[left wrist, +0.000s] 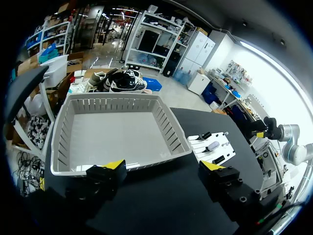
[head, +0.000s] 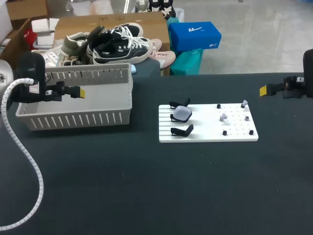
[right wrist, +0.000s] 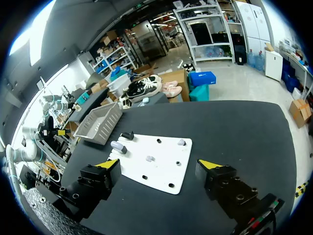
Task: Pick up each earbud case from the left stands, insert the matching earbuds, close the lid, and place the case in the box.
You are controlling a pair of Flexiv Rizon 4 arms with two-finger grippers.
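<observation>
On the white board (head: 208, 129), the earbud case (head: 182, 113) covers most of the middle stand (head: 173, 116) of 3. Whether its lid is up or down is too small to tell. Right of the case on the board, the pale earbuds (head: 224, 117) are small, but 2 can be made out, one at the back right and one nearer the middle. Well left of the board, the basket (head: 73, 117) hides its own floor behind its near wall in the head view. There the left gripper (head: 79, 92) shows only 1 yellow tip, and the left arm (head: 19, 83) is cut off at the edge. Right of the board, the right gripper (head: 265, 90) likewise shows 1 tip, and the right arm (head: 307, 73) is cut off.
</observation>
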